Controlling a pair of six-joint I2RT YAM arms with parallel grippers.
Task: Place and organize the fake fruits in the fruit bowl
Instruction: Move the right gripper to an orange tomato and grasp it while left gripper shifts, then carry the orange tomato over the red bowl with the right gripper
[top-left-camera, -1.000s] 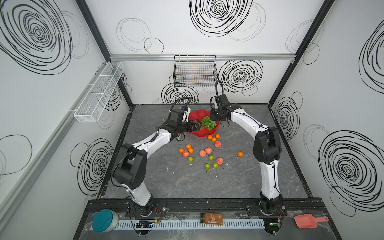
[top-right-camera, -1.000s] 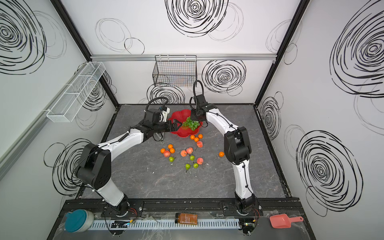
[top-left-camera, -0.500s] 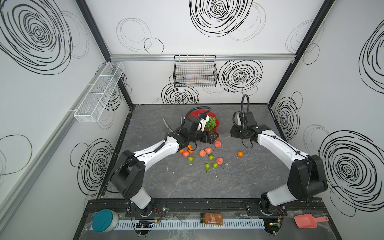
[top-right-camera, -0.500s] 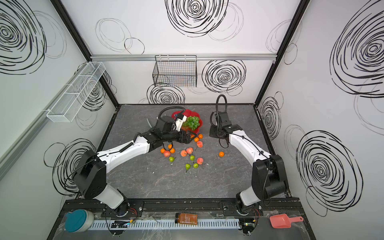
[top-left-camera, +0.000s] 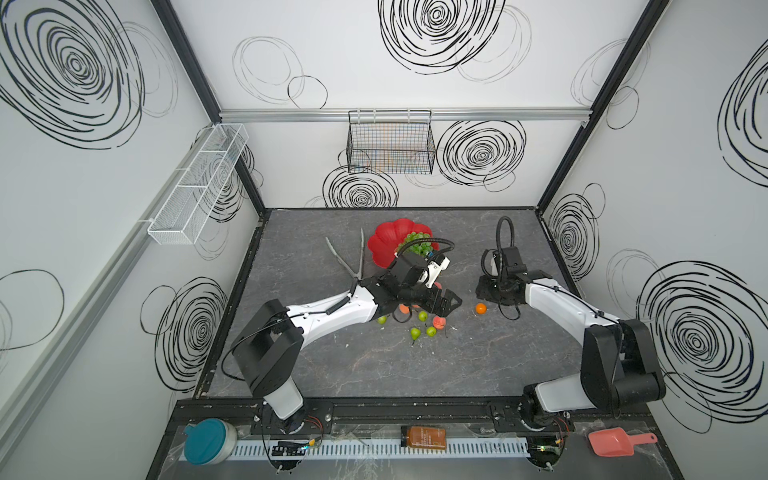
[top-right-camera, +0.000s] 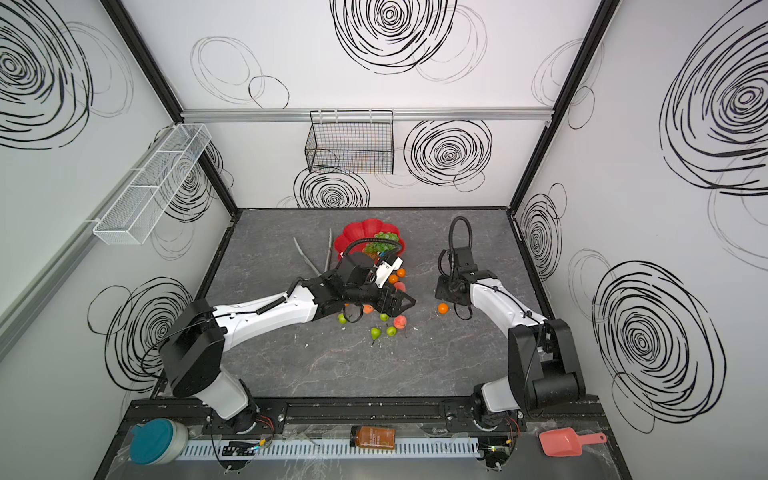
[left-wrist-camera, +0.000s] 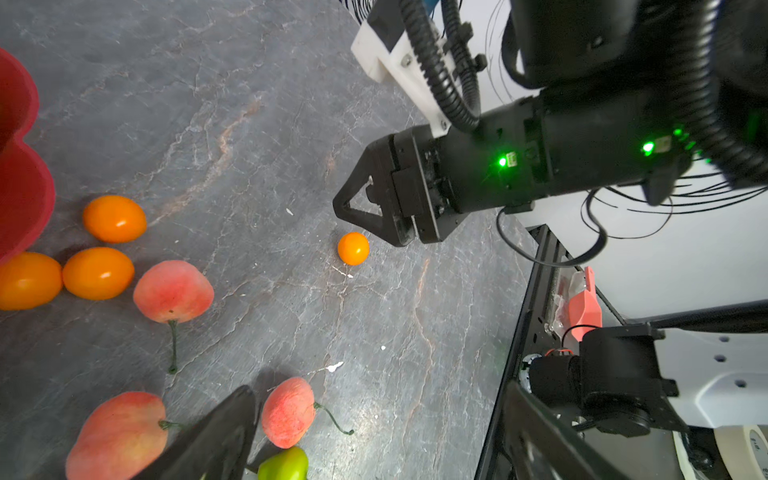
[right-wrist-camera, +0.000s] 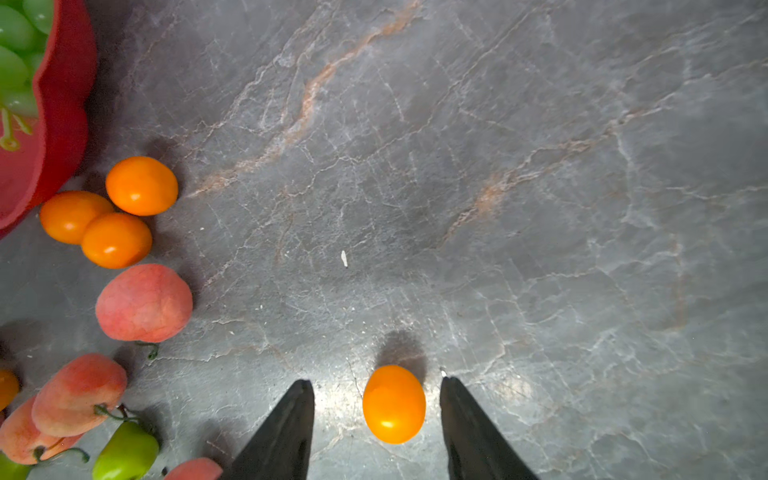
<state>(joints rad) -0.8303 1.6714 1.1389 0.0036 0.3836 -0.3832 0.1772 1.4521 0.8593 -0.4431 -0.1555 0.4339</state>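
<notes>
Right end effector spread apart, lone tangerine lying between its fingers, untouched

The right gripper is no longer at the fruit bowl; it now stands well to the right of it, jaws apart on either side of the lone tangerine. The left gripper is off the bowl's left rim and now reaches forward over the scattered peaches.
</notes>
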